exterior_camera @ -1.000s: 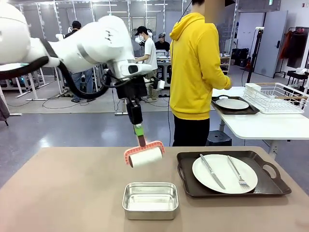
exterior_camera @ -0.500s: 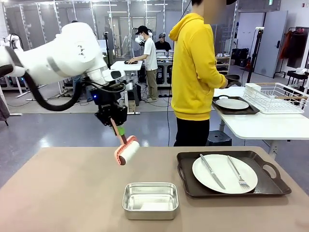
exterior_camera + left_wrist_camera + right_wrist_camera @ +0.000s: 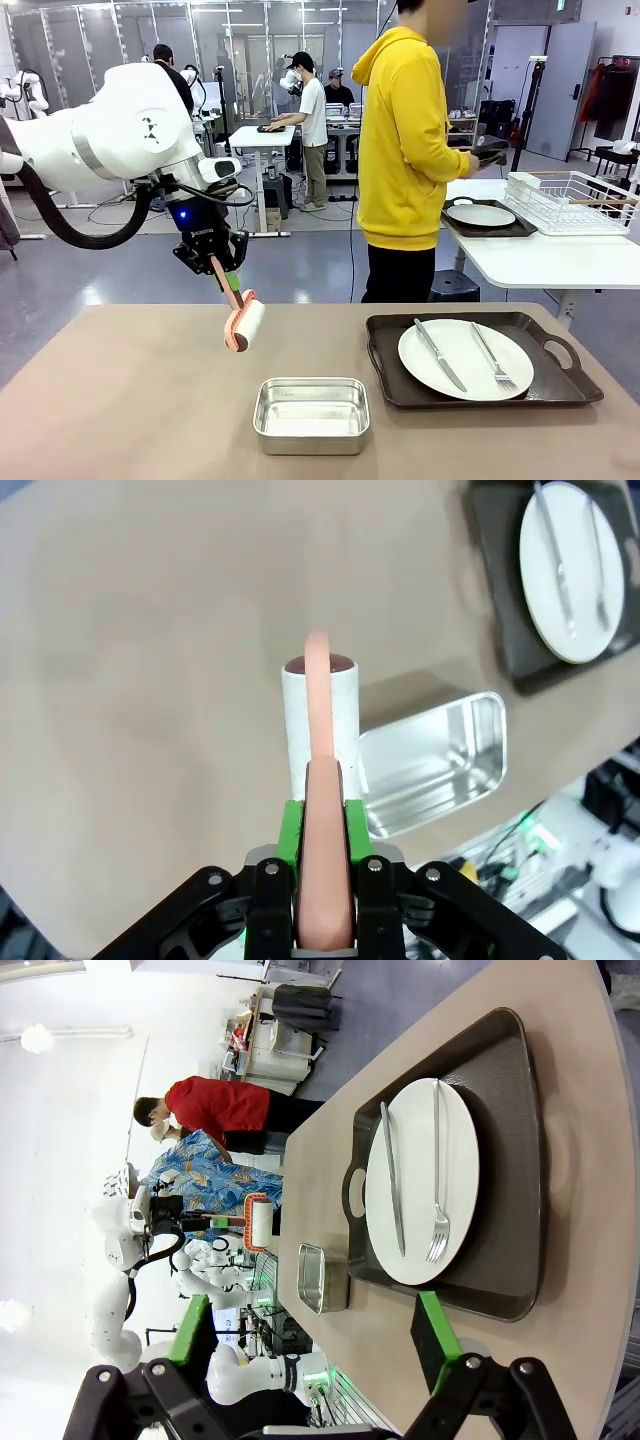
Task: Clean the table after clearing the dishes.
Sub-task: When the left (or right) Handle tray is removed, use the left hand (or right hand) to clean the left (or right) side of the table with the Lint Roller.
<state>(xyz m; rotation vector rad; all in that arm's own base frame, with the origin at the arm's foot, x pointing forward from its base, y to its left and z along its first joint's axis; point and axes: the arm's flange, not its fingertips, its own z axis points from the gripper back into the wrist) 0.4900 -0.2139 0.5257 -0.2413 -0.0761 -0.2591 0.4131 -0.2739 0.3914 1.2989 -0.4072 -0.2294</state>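
Left gripper, centre-left, was clamped shut on the pink handle of the roller, which hung over the table; right gripper stood wide, empty. I judged a rightward sweep could strike the steel pan at lower centre or the plate on its tray, lower right. Matte tan top, bare at left; a person stood beyond it, upper centre.
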